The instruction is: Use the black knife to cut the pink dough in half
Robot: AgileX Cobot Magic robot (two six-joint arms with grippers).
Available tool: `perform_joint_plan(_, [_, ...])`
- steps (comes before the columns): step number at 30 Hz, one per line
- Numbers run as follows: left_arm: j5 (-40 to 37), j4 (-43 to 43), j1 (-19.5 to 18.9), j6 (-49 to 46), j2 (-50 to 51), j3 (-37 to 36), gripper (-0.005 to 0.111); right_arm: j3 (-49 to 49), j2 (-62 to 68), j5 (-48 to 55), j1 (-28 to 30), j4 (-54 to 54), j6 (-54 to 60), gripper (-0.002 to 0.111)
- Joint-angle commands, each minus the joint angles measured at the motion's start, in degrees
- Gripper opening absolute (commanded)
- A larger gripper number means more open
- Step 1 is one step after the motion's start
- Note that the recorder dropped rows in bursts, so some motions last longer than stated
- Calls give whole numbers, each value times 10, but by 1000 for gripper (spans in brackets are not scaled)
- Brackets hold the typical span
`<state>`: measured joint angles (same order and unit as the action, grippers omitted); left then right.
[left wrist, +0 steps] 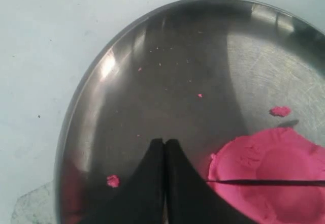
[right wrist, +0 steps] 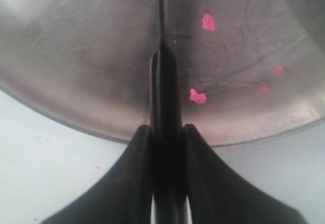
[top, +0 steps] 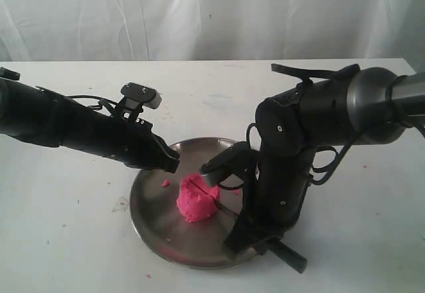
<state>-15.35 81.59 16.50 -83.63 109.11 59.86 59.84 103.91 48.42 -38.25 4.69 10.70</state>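
The pink dough [top: 196, 200] stands as one stubby lump in the middle of the steel plate [top: 149, 203]. My right gripper [top: 238, 238] is at the plate's near right rim, shut on the handle of the black knife [right wrist: 165, 132]. The thin blade [right wrist: 160, 10] runs edge-on over the plate and sits in a slit in the top of the dough [left wrist: 274, 165], where the knife blade [left wrist: 264, 182] shows as a dark line. My left gripper [left wrist: 164, 141] is shut and empty, low over the plate [left wrist: 152, 56] just beside the dough, its tip [top: 171, 163] at the far left rim.
Small pink crumbs [left wrist: 280, 111] lie scattered on the plate, more crumbs [right wrist: 198, 96] near the right gripper. The plate [right wrist: 76, 56] rests on a white table [top: 66, 240]. A white curtain [top: 212, 14] hangs behind. The knife's handle end [top: 292, 258] sticks out past the plate's rim.
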Motion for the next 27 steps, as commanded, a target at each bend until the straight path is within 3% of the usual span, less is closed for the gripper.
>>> perform_joint_plan(1, [-11,5,2,-1,-7,-4,0,7,8,3,-2,-3,7,5])
perform_joint_plan(27, [-22,5,2,-1,-7,-4,0,56,34,10,-2,-3,15,5])
